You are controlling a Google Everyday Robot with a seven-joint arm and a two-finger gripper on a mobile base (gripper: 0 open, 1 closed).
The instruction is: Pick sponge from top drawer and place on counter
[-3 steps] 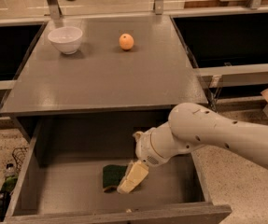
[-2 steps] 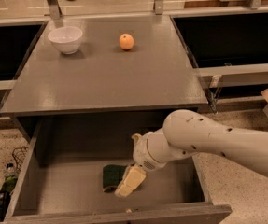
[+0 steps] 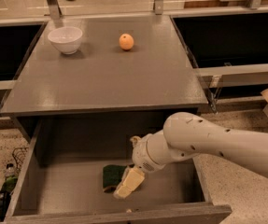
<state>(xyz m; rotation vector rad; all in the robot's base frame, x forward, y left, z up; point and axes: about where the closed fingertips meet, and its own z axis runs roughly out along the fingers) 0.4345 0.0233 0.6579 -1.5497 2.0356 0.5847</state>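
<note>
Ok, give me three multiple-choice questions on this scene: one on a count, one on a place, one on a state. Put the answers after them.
1. How many things stand on the counter? A one; B two; C four.
2. Where is the sponge? A on the counter; B on the floor; C in the top drawer.
3. How is the top drawer? A pulled open; B pushed shut; C taken out altogether.

Answers:
1 B: only the white bowl and the orange are on it.
2 C: the sponge lies on the drawer's bottom, with the gripper down in the drawer at the sponge's right side.
3 A: the drawer juts out below the counter's front edge, with its inside in view.
</note>
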